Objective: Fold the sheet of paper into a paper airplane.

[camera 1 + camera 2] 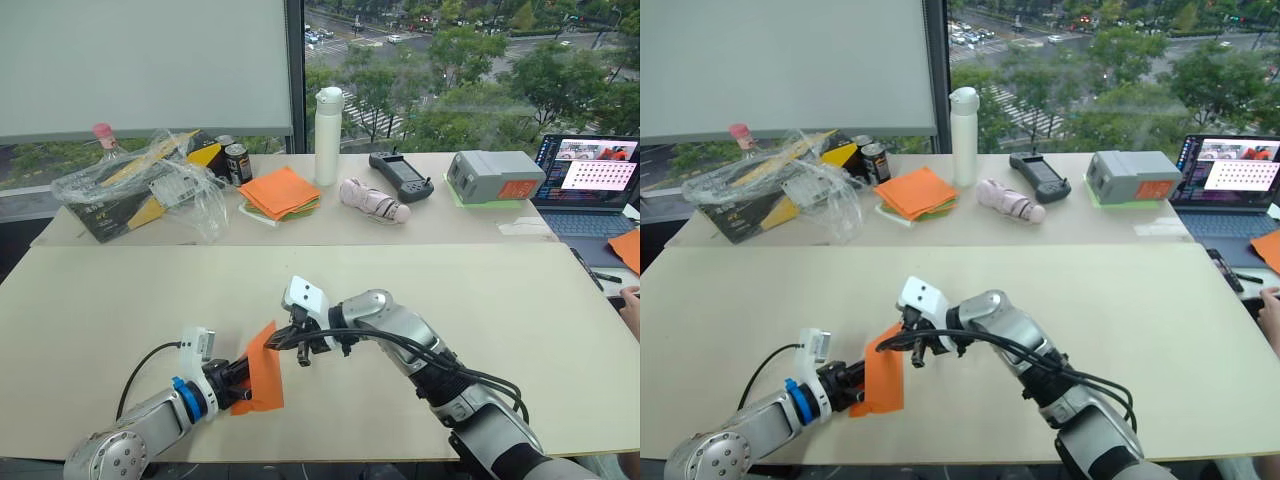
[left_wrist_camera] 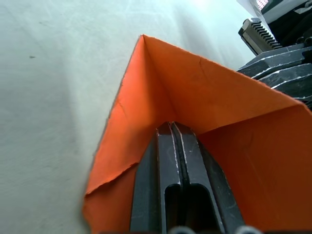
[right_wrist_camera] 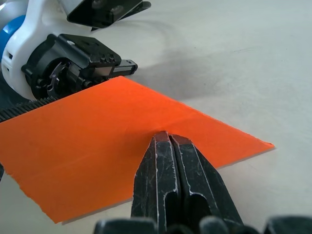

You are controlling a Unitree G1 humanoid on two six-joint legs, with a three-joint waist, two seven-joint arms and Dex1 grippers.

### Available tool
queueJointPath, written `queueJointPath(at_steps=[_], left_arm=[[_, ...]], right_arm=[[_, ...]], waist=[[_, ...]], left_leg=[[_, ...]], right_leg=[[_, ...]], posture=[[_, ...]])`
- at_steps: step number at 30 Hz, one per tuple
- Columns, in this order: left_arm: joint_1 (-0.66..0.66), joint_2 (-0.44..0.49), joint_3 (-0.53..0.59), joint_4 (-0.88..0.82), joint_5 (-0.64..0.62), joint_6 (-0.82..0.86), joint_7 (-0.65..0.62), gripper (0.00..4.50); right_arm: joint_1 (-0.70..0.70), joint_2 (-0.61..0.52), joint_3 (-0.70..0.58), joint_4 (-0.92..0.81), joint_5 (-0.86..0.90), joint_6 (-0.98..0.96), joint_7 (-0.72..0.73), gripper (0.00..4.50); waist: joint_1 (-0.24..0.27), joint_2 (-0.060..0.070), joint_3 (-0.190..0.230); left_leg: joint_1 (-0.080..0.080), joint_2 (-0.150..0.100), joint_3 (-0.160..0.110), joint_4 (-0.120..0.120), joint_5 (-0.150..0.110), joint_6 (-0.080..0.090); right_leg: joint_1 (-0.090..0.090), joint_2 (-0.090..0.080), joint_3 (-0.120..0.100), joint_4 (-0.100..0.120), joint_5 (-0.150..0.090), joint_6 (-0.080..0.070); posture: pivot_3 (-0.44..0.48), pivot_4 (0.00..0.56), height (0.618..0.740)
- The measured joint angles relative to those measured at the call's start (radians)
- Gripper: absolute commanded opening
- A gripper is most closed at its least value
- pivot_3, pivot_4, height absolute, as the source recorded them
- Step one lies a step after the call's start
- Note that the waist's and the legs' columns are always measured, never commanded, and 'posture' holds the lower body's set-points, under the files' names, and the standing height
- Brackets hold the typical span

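On the left, the left gripper (image 1: 243,383) is holding the sheet of paper (image 1: 265,370) just above the near surface (image 1: 120,300); in the left wrist view its two fingers (image 2: 178,151) are pressed together, with the orange paper folded up around them on both sides, so it is clamped on the paper at a crease. The paper is standing almost upright between the two arms, and it is already creased narrower, but no pointed wing shape is showing yet, so I am judging that the folding is in an early or middle step. Coming from the right, the right gripper (image 1: 288,338) is meeting the upper edge of the same paper; in the right wrist view its fingers (image 3: 175,168) are closed together and lying on the flat orange face, though I cannot tell if they are pinching an edge or only pressing on it. To do this step well, I think the left gripper should be keeping its clamp steady as an anchor while the right one is sliding along the crease, gently, because such thin paper tears and slips easily. Far behind, on the second surface, a stack of orange and green sheets (image 1: 279,192) and a white bottle (image 1: 328,136) are standing well apart from the work.
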Motion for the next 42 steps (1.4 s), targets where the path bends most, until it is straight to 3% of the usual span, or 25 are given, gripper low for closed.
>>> queueJointPath(at_steps=[37, 42], left_arm=[[0.203, 0.045, 0.165, -0.098, -0.119, 0.002, 0.065, 0.02], [0.201, 0.036, 0.237, -0.099, -0.268, 0.000, 0.086, 0.02]], right_arm=[[-0.002, 0.049, 0.049, 0.131, -0.087, -0.131, 0.030, 0.00], [-0.002, 0.050, 0.052, 0.141, -0.096, -0.138, 0.034, 0.00]], waist=[[0.000, 0.001, 0.000], [0.001, 0.001, 0.000]], left_leg=[[0.000, 0.000, 0.000, 0.000, 0.000, 0.000], [0.000, 0.000, 0.000, 0.000, 0.000, 0.000]], right_leg=[[0.000, 0.000, 0.000, 0.000, 0.000, 0.000], [0.000, 0.000, 0.000, 0.000, 0.000, 0.000]], posture=[[0.000, 0.150, 0.740], [0.000, 0.150, 0.740]])
